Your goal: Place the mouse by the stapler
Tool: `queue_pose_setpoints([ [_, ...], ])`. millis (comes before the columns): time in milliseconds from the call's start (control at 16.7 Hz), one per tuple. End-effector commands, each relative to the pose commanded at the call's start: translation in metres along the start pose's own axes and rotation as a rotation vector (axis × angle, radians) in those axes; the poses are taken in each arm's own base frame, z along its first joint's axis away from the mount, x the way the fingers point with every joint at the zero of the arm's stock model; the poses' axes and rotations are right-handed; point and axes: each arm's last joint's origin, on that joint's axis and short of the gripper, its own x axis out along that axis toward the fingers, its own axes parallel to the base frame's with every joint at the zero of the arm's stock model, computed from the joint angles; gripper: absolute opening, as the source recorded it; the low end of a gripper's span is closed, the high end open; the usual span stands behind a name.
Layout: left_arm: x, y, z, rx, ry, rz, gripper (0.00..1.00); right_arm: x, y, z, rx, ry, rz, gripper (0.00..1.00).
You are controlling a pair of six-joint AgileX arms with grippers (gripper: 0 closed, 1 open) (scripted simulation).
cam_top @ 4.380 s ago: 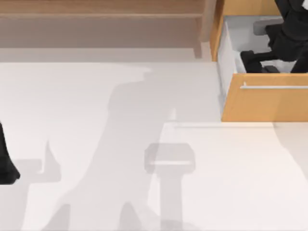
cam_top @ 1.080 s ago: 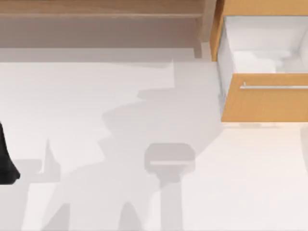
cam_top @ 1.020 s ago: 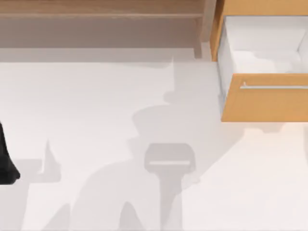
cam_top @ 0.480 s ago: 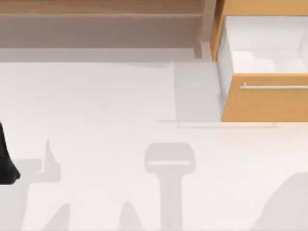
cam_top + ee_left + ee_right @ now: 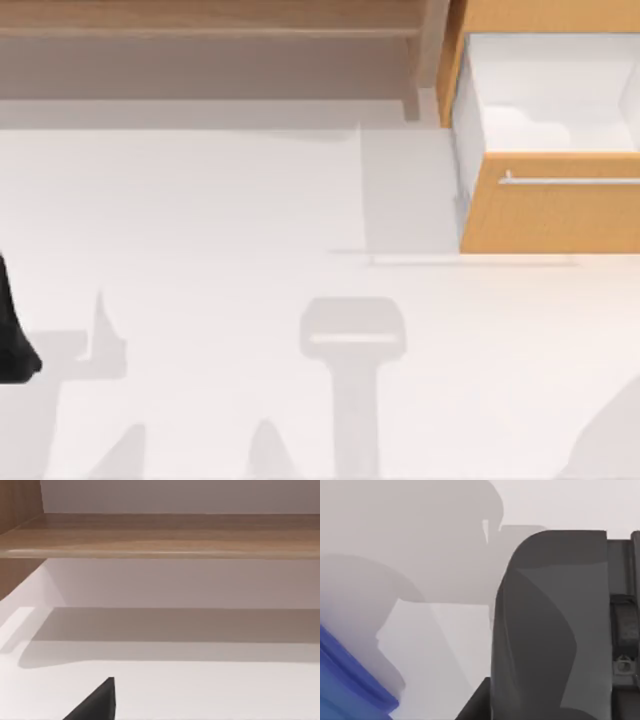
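- Top view: the white table [image 5: 200,220] carries broad grey shadows. A long brown wooden shelf [image 5: 200,20] runs along its far edge. At the far right, an orange-brown wooden drawer [image 5: 560,215] with a thin silver bar handle [image 5: 570,181] stands pulled open, showing its white inside. The black left arm [image 5: 14,335] is parked at the table's left edge.
- Left wrist view: a black wedge of the left gripper [image 5: 95,705] juts over the white tabletop and faces the wooden shelf [image 5: 160,535] and the pale wall under it. I cannot tell whether this tool is wide or narrow.
- Right wrist view: the dark grey, matte, rounded mouse [image 5: 545,630] sits very close to the camera, with the white table [image 5: 560,505] and its shadows behind it. A black edge of the right gripper [image 5: 477,705] shows just beside the mouse. I cannot tell whether the tool is clamping it. A blue curved-edged object [image 5: 350,685] lies off to one side, apart from the mouse.
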Motion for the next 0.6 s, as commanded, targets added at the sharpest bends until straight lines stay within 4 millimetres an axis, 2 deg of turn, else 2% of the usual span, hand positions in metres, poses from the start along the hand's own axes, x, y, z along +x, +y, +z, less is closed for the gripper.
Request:
queue_pose_setpoints([
  [600,0.0000,0.0000,0.0000,0.000,0.000,0.000,1.00,-0.0052,-0.0012,0.0030,-0.003,-0.041,-0.027,0.00],
])
